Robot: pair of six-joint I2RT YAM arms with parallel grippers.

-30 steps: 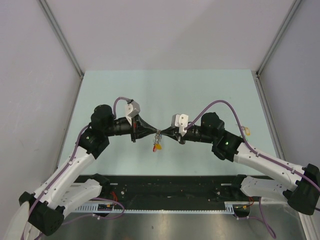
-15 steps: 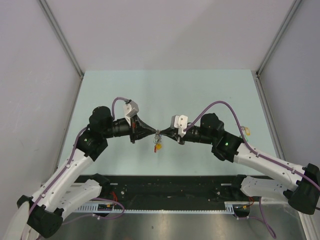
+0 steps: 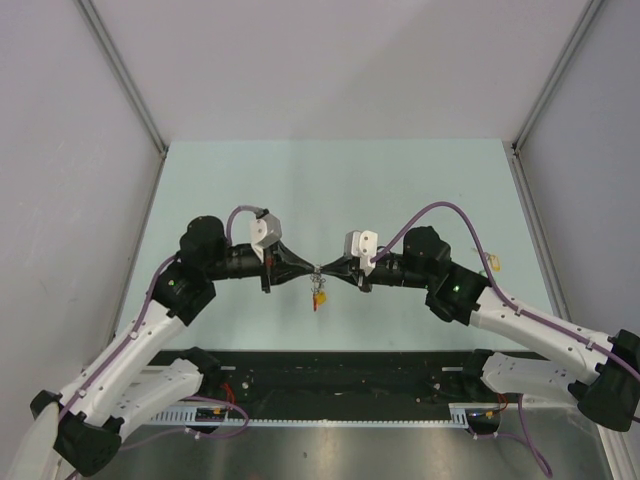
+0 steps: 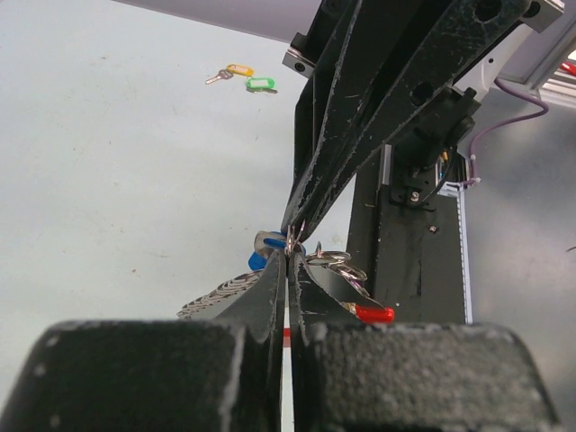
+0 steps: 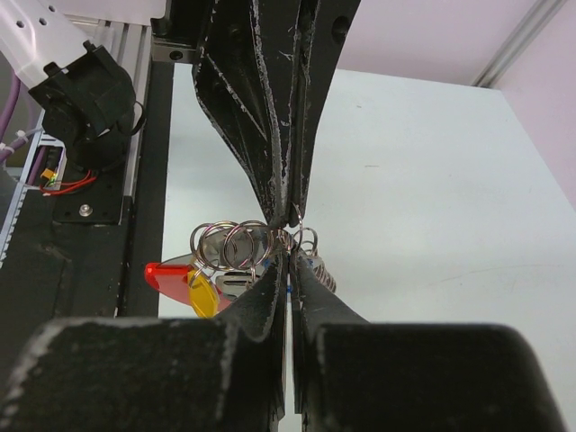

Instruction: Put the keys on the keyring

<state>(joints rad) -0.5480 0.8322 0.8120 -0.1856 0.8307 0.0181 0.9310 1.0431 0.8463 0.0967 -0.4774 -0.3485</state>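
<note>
Top external: left gripper (image 3: 309, 270) and right gripper (image 3: 327, 270) meet tip-to-tip, both pinched narrow on keyring (image 5: 236, 243). Some keys (image 5: 203, 293) hang below; two loose keys (image 4: 248, 78) beyond, judged unthreaded.

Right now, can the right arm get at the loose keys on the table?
Probably not: the right claw is shut on the keyring, and the loose keys lie behind it, beside its forearm.
</note>
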